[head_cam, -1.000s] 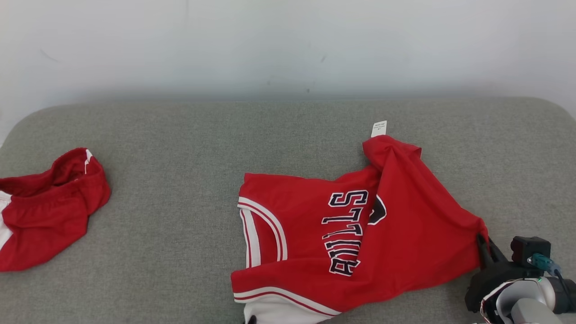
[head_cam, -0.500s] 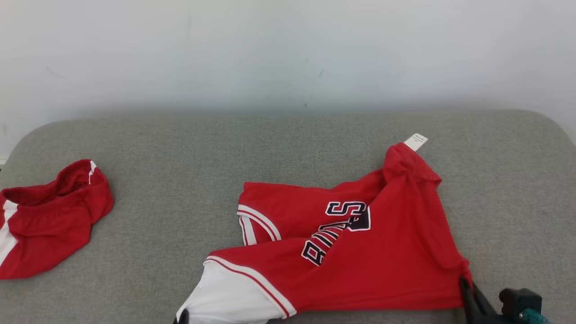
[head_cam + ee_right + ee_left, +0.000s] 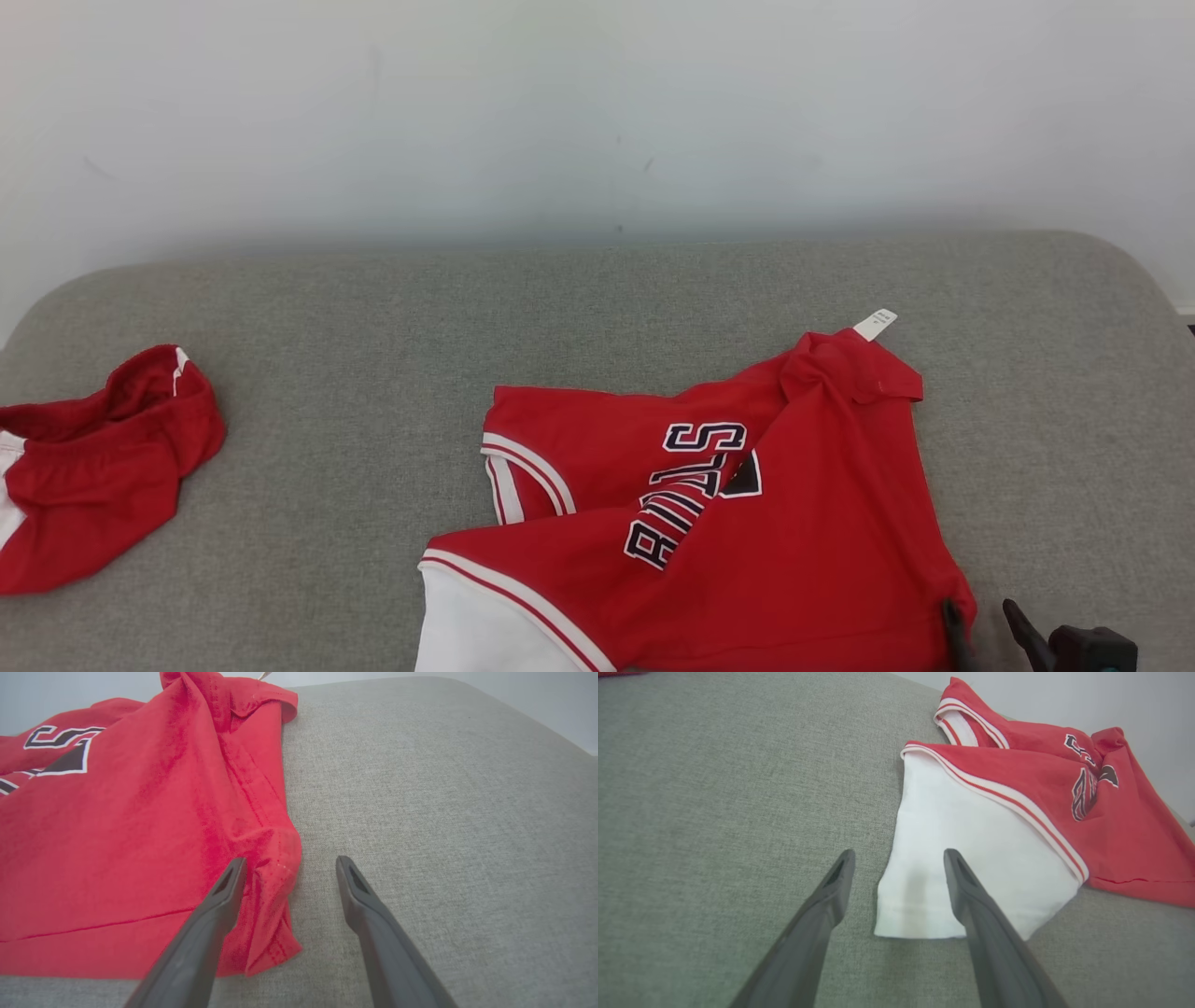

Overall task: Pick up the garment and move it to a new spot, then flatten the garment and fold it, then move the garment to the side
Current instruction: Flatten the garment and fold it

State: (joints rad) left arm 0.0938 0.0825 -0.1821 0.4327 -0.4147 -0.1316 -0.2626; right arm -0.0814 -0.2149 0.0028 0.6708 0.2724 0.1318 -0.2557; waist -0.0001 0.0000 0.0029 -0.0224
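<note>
The garment (image 3: 794,523) is a red jersey with white trim, dark lettering and a white sleeve, lying crumpled on the grey cushion (image 3: 373,308). A white label (image 3: 875,325) sticks out at its far corner. My left gripper (image 3: 897,856) is open, its fingers straddling the near edge of the white sleeve (image 3: 962,835) without holding it. My right gripper (image 3: 290,861) is open too, with the jersey's bunched red corner (image 3: 275,858) lying loose between its fingers. In the head view the right gripper (image 3: 980,611) sits at the garment's lower right corner.
Crumpled red shorts (image 3: 93,467) with white trim lie at the cushion's left end. A pale wall (image 3: 597,112) runs behind the cushion. The cushion's rounded right end (image 3: 1120,280) lies beyond the jersey, with bare grey fabric between the two red pieces.
Both grippers have opened and let go of the jersey, which now rests on the cushion. Before that its near edge was drawn toward me and left. The head view has shifted.
</note>
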